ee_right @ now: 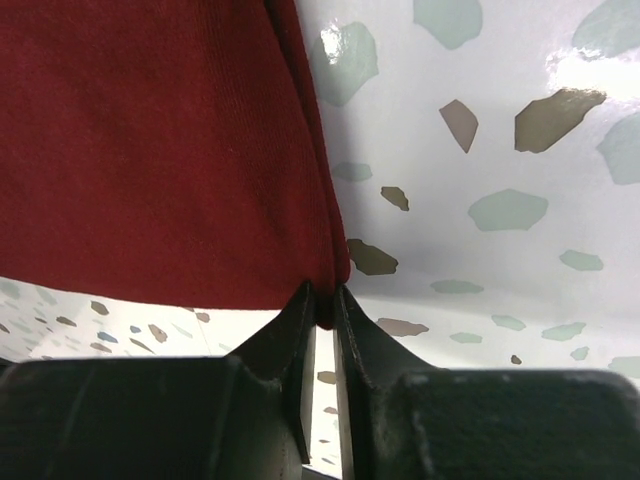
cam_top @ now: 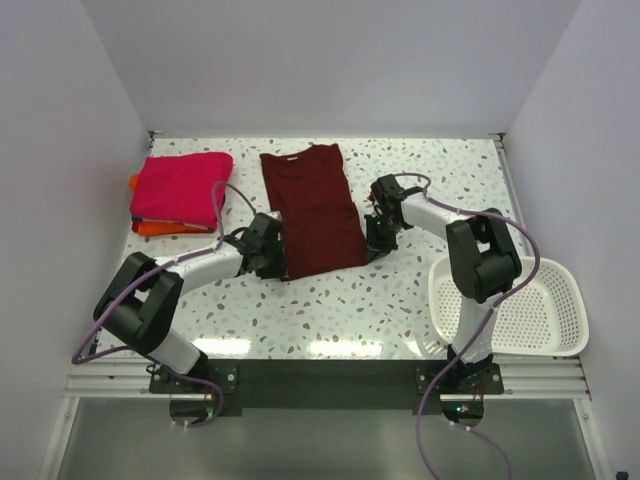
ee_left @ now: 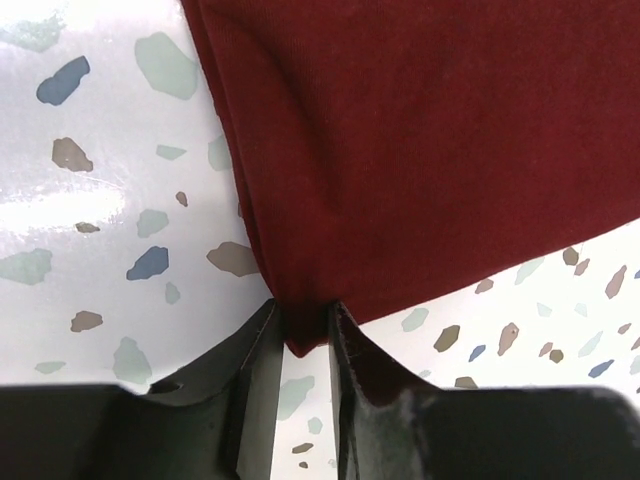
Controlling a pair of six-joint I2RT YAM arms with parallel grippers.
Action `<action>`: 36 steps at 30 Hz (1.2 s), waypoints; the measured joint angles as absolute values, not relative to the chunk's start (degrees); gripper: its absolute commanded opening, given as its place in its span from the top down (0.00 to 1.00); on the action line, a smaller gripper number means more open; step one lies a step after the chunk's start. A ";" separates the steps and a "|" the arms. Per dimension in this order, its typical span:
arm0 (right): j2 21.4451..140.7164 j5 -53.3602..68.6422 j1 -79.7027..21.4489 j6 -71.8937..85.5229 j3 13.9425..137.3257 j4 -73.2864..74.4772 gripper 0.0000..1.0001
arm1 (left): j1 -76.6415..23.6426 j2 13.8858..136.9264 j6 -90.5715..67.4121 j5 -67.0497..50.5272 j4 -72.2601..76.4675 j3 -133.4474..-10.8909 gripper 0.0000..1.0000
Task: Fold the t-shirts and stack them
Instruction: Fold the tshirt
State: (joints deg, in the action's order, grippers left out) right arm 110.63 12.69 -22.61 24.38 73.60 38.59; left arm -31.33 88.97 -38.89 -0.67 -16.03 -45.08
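Left claw (ee_left: 303, 335): jaws nearly together, nipping the near-left corner of the maroon shirt (cam_top: 312, 210). Cloth filled the gap, touching both pads. Right claw (ee_right: 323, 310): narrower still, clamped on the near-right corner. Both were low over the table (cam_top: 330, 310).

Shirt lay mid-table between my arms as a long strip with the collar at the far end and the hem towards me. Sleeves looked tucked in. Stacked layers showed at both side edges.

Handling, my read:
- fine matte knit, light, limp, no stiffness
- anything unsupported would sag, and the middle would droop between two corner grips
- not fragile and not slippery in the pads, but it should slide easily on the glossy table
- layers could shear apart if a pinch missed the bottom one
- corners were the right hold, since all plies meet there

Table: smooth speckled terrazzo-look top, with glare patches.

Far left: pink shirt (cam_top: 180, 188) folded into a rectangle on an orange shirt (cam_top: 150, 227), well apart from mine. White slotted plastic basket (cam_top: 540, 320) sat at near right.
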 measured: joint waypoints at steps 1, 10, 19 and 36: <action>110.63 12.73 -22.61 24.36 73.60 38.59 0.93 | -31.35 88.97 -38.87 -0.67 -16.03 -45.04 0.75; 110.63 13.04 -22.90 23.99 73.60 38.85 1.00 | -31.53 88.82 -39.24 -0.67 -15.59 -44.40 1.00; 107.22 13.28 -23.51 21.87 70.46 42.37 1.00 | -32.49 84.66 -39.27 -1.96 -19.38 -42.50 1.00; 82.91 14.52 -24.36 17.93 64.27 62.48 1.00 | -44.38 64.69 -47.27 -9.54 -36.07 -42.78 1.00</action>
